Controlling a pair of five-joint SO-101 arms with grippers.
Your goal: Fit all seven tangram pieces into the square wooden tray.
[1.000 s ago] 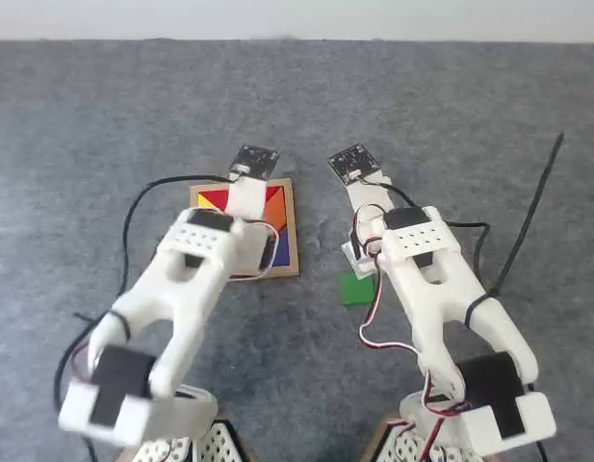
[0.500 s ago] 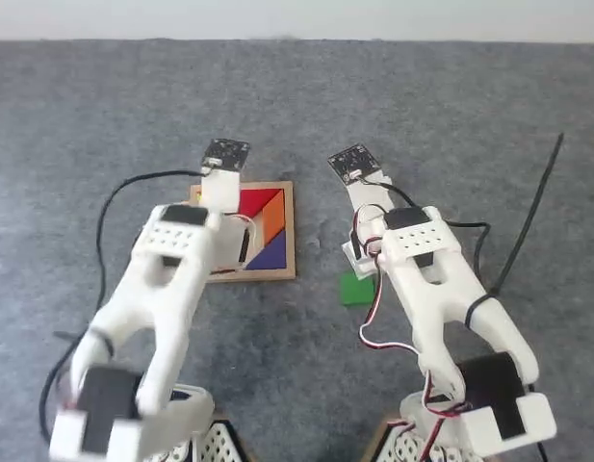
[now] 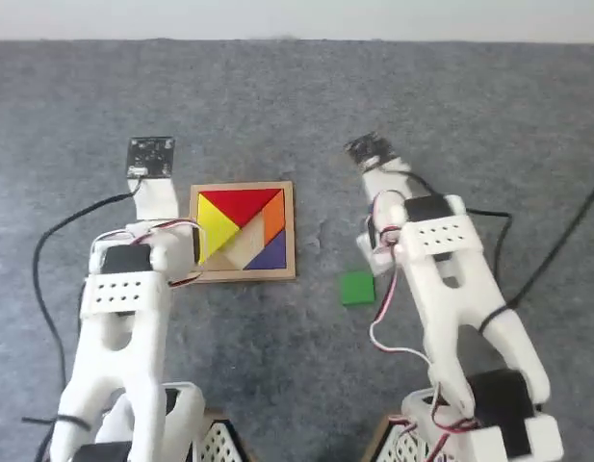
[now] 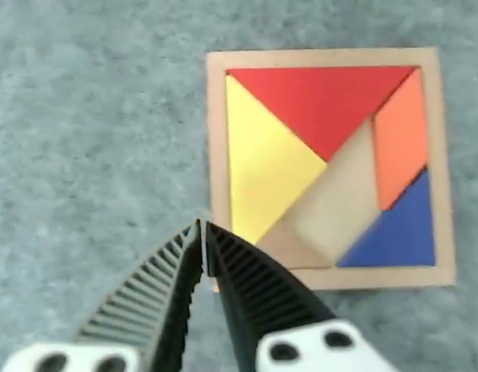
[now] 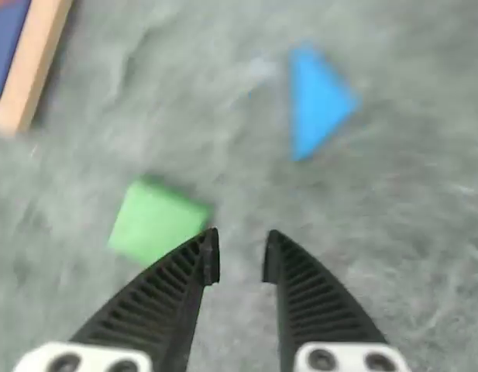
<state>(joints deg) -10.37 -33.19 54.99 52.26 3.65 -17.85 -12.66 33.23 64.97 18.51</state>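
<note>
The wooden tray point(image 3: 291, 231) is seen left of centre in the high view, its sides nearly parallel to the frame, with four coloured pieces point(image 3: 241, 205) laid inside. A green square point(image 3: 356, 287) lies at its lower right. In the right wrist view a light blue triangle point(image 5: 316, 101) is also seen. The left gripper point(image 4: 204, 229) is closed and empty. The right gripper point(image 5: 239, 256) is slightly parted and empty.

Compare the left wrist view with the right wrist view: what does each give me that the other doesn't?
Left wrist, not the right: the red piece, yellow piece and orange piece seated in the tray, a bare gap among them, and the left end effector shut at the tray's outer edge.
Right wrist, not the left: the green square and light blue triangle loose on the carpet, with the right end effector open beside the green square.
Both: the tray, whole in the left and one corner in the right, holding the dark blue piece.
</note>
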